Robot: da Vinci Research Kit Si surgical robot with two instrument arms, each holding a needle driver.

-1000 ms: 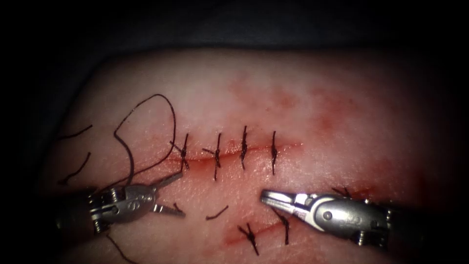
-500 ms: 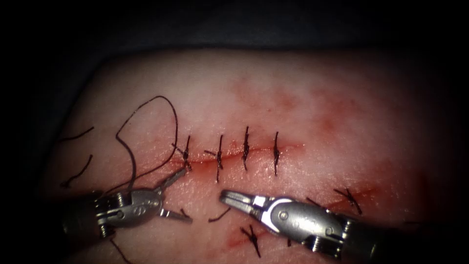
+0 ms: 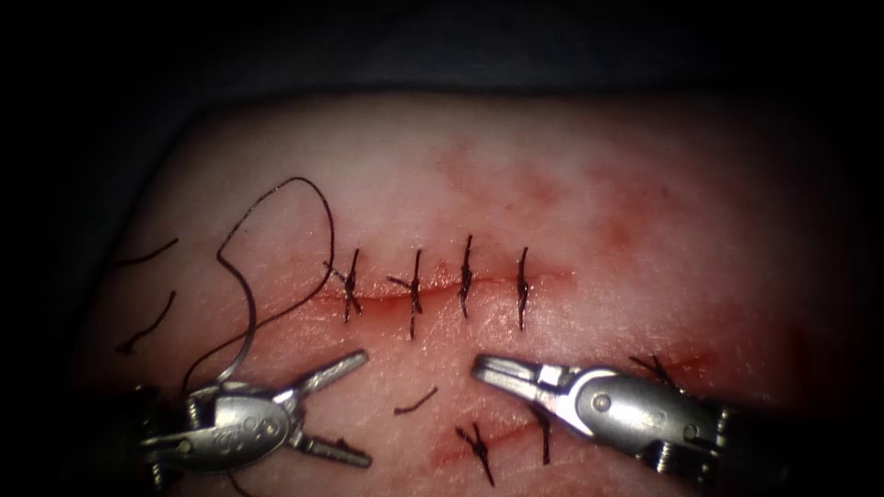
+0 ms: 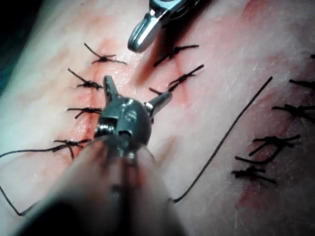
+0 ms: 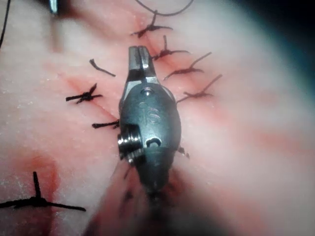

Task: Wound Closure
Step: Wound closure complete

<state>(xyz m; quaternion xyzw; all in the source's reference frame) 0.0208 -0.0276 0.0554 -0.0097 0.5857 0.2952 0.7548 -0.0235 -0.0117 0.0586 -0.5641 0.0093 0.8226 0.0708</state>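
Nearest the lens, the left tool (image 3: 322, 410) hangs with jaws spread wide and holding nothing; the right tool (image 3: 493, 370) faces it, jaws closed and apparently empty. Between their tips lies a cut end of thread (image 3: 416, 400). A curved needle can be made out. A loose thread (image 3: 249, 304) loops just behind the left tool, where open jaws could snag it and drag the nearest knot. Beyond both tips, four stitches (image 3: 466, 276) cross the cut (image 3: 387, 296) in the tissue (image 3: 552, 184).

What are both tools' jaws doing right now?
Left tool: jaws open, holding nothing.
Right tool: jaws shut, holding nothing.
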